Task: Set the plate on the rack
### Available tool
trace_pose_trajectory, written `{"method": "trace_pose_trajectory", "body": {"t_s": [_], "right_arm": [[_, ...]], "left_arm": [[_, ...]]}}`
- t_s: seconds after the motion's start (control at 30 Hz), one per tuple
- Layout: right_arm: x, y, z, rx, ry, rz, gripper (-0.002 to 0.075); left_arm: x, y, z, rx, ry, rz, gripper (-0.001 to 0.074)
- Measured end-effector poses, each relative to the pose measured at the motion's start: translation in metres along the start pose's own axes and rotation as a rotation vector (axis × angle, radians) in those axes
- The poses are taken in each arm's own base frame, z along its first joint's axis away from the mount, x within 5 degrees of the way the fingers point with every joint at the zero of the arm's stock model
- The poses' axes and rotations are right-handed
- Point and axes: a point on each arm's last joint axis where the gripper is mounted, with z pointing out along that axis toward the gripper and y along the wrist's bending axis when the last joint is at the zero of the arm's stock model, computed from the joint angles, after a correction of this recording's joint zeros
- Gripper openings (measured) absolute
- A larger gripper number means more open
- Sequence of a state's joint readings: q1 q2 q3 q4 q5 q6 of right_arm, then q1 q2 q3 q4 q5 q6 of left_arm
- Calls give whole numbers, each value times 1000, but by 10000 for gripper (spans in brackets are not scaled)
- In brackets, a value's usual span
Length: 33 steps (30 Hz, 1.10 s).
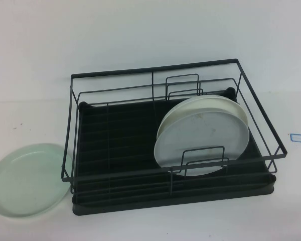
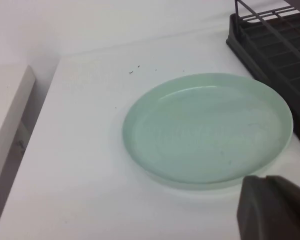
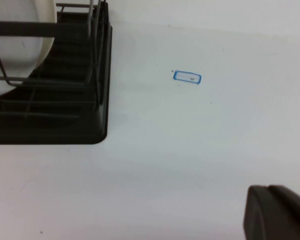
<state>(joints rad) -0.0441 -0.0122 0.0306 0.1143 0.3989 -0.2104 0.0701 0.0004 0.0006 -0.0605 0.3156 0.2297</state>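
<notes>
The pale mint-green plate (image 1: 27, 178) lies flat on the white table, just left of the rack's front left corner. It fills the middle of the left wrist view (image 2: 207, 130). The black wire rack (image 1: 155, 70) stands at the table's centre; its corner shows in the left wrist view (image 2: 275, 45) and the right wrist view (image 3: 65, 125). My left gripper (image 2: 265, 180) hovers shut and empty beside the plate's near rim. My right gripper (image 3: 267, 189) is shut and empty above bare table to the right of the rack. Neither arm shows in the high view.
Two pale plates (image 1: 203, 135) lean upright in the rack's right half, also seen in the right wrist view (image 3: 20, 35). The rack's left half holds only its ribbed tray. A small blue-edged label (image 1: 298, 136) lies on the table at the right (image 3: 187, 77).
</notes>
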Motion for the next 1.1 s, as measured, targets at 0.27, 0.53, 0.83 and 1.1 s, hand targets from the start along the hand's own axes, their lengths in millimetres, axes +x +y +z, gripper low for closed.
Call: {"method": "trace_pose_trajectory", "body": {"t_s": [0.27, 0.53, 0.83, 1.1], "right_arm": [[-4, -1, 0, 6, -41, 12, 18], [-28, -3, -4, -1, -310, 219, 18], [-45, -12, -13, 20, -538, 442, 18], [-53, -18, -19, 74, -663, 436, 18]], "left_arm": [[-11, 3, -1, -28, -122, 0, 0], [-38, 10, -9, -81, -434, -125, 0], [-50, 14, -16, -120, -599, -135, 0], [-53, 15, -19, -61, -653, -341, 0]]}}
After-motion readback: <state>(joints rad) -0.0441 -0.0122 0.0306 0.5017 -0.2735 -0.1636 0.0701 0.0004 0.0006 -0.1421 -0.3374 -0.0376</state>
